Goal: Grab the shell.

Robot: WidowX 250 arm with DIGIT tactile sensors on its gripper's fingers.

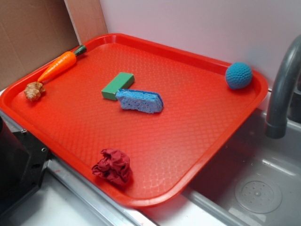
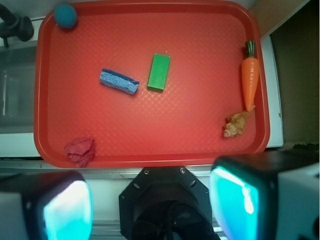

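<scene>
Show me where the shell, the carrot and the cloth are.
shell (image 2: 236,124), wrist view, middle whorls.
carrot (image 2: 249,82), wrist view, orange body.
cloth (image 1: 112,165), exterior view, centre of wad.

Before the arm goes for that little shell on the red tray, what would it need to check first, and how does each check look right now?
1. Shell in sight, on the tray: ok.
2. Shell uncovered from above: ok.
3. Room around it: not ok, the carrot tip touches it and the tray rim is near.
4. Gripper open: ok.
5. Gripper above the shell: not ok, it hangs off the tray's edge.
</scene>
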